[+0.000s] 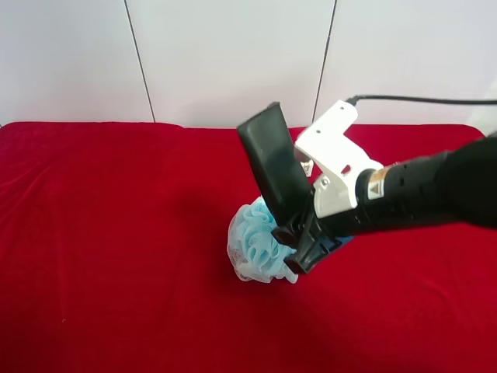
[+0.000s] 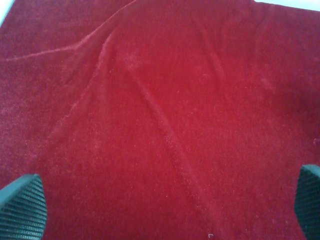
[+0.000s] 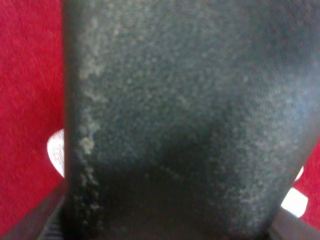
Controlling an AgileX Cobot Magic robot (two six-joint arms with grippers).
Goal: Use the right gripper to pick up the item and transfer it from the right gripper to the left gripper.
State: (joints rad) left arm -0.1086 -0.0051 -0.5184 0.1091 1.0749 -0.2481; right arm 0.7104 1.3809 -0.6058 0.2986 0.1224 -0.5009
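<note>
Red cloth-covered table [image 1: 116, 233], light blue mesh puff [image 1: 255, 245] lying on it

A: The high camera looks down on the red cloth [image 1: 93, 256] from well off; and the wrists?
B: Right wrist is pressed close to the dark case [image 3: 190, 100], which the high view shares; left wrist faces bare cloth, near; cloth shows in all three.
</note>
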